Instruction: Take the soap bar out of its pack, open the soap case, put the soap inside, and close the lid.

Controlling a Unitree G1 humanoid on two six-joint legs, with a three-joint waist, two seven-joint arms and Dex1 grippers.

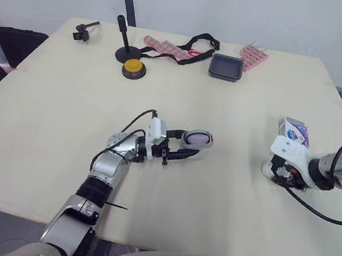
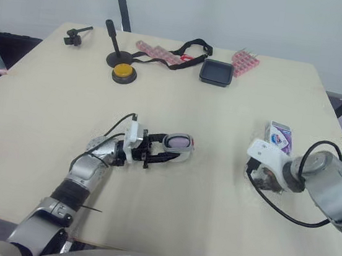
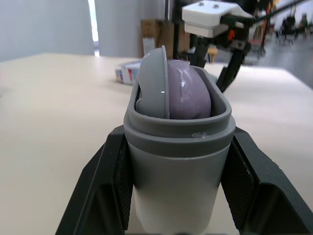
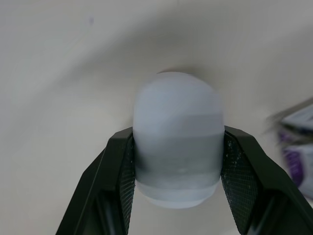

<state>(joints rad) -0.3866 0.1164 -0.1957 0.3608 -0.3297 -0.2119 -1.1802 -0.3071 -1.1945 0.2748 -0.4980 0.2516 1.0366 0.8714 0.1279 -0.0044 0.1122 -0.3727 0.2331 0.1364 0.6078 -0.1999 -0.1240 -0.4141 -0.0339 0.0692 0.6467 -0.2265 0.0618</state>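
Left gripper [image 3: 178,142] — tight on soap case [image 1: 198,139]

Soft, even overhead light on table [image 1: 47,119], faint shadows only, small glints on soap [image 3: 185,83] & soap case [image 3: 176,152] in left wrist view; right wrist view's case lid [image 4: 178,142] & bkgd motion-blurred.

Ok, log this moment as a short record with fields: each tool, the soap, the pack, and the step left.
left tool: shut on the soap case, lid off
soap: purple, sitting inside the case
right tool: shut on the grey lid, apart from the case
soap pack: lying on the table beside the right tool
step left: lid onto the case
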